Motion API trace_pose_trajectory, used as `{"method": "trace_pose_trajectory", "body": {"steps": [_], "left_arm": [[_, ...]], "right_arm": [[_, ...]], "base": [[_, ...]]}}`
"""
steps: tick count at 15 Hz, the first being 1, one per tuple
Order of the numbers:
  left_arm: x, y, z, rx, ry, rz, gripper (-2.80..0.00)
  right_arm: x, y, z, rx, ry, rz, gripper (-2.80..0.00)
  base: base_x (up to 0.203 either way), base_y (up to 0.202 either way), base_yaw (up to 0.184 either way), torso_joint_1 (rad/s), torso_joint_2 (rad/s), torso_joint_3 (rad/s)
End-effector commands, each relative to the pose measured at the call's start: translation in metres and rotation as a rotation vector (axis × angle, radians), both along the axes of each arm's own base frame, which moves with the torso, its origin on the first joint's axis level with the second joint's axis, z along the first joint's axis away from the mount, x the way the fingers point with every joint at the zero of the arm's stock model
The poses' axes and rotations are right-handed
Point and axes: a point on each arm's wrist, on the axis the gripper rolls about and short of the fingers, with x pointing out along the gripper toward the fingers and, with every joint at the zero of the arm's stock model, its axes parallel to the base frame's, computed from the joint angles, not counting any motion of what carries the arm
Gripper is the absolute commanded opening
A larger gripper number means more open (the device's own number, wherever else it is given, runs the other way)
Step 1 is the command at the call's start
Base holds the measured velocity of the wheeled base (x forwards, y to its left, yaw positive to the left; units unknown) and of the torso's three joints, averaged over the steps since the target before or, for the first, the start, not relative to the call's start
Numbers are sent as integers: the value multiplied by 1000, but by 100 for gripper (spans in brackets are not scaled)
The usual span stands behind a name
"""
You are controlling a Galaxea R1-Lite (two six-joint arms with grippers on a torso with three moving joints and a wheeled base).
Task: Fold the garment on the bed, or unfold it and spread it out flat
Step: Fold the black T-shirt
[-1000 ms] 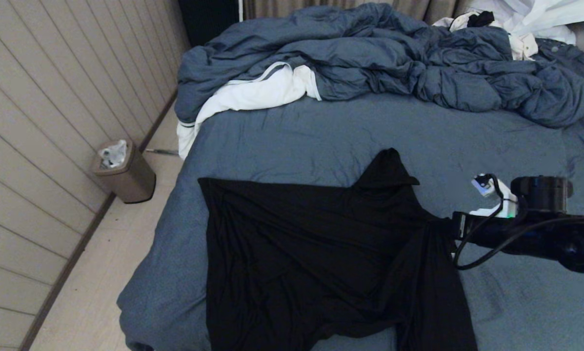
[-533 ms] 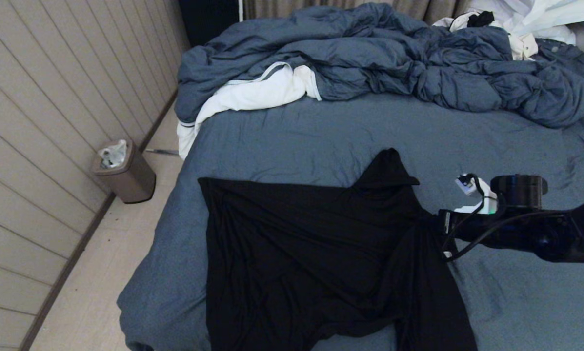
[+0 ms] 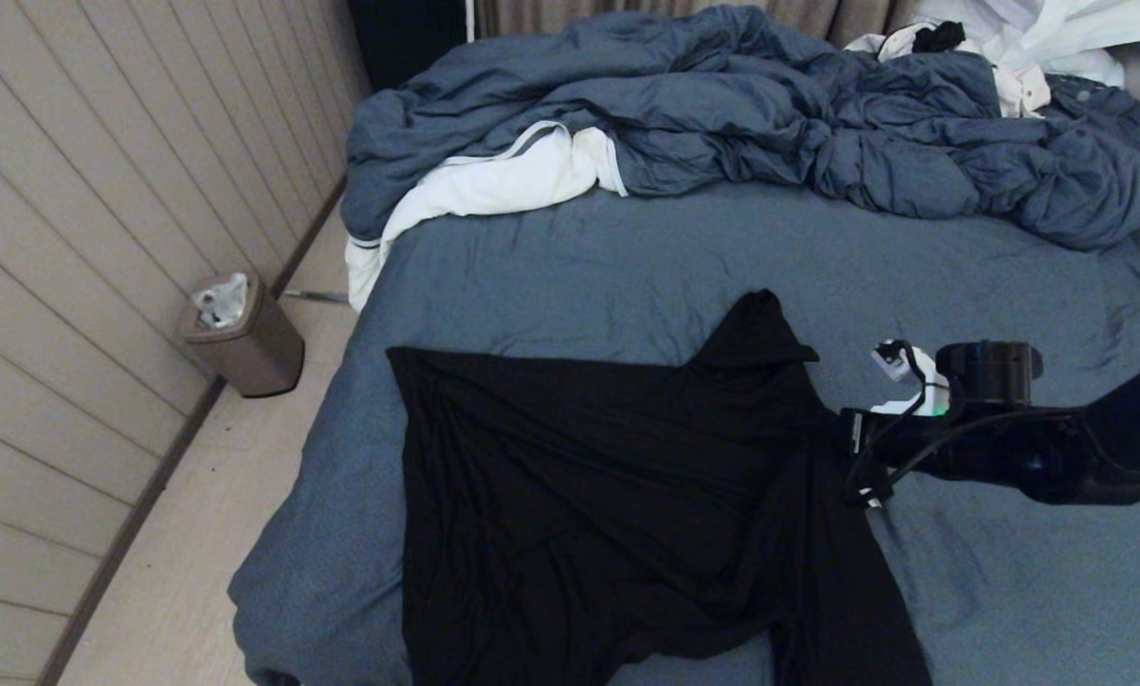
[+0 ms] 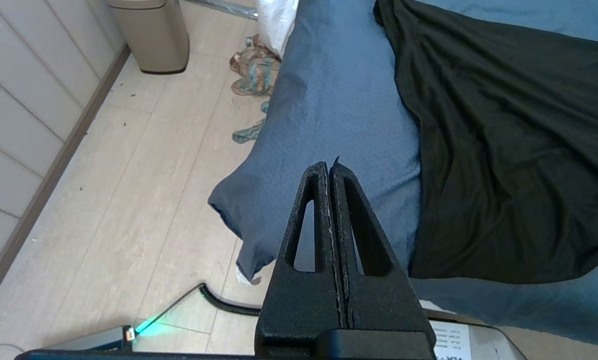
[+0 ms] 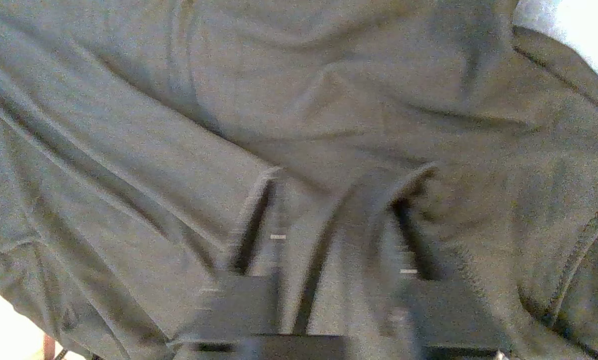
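Black jersey T-shirt spread across the near half of the bed, print side not visible, lower hem cut off by the head view's bottom edge. One sleeve pointing toward 12 o'clock; right-hand portion folded over in a long flap toward 5 o'clock. Rumpled blue duvet bunched along the far side, white lining spilling at 11 o'clock, white clothes pile partly cropped at 1 o'clock. Small bin on the floor at 9 o'clock.

Right pincer at 3 o'clock of the shirt, fingertips lost against the dark cloth in the head view. Blurred in the right wrist view, yet fingers seen standing apart, a moderate gap, cloth lying directly beneath and between them; whether any fabric is still pinched, impossible to tell.

Compared with a second ago: right arm shifted further toward 9 o'clock over the shirt's edge, flap lying lower and flatter.

Left pincer hanging off the bed's near left corner, fingers pressed together, holding nothing.
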Motion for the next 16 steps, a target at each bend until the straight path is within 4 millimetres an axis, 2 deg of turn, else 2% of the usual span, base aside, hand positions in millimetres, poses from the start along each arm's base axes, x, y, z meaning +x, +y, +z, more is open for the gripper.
{"method": "trace_pose_trajectory", "body": {"steps": [1,5,8,10,13,16], "left_arm": [[0,0,0,-1,0,1,-280],[0,0,0,-1,0,1,-280],[0,0,0,-1,0,1,-280],[0,0,0,0,0,1,-280],[0,0,0,-1,0,1,-280],[0,0,0,-1,0,1,-280]], "right_arm": [[-7,1,9,-1,-19,4,0],[-29,0,29,-6,-53,-3,0],[-59,0,55,-40,-65,2,0],[-70,-7,54,-88,-31,8,0],[-67,-18,48,-94,-13,-21,0],[-62,-17,36,-74,84,-17,0]], "base": [[0,0,0,0,0,0],[0,0,0,0,0,0],[0,0,0,0,0,0],[0,0,0,0,0,0],[0,0,0,0,0,0],[0,0,0,0,0,0]]}}
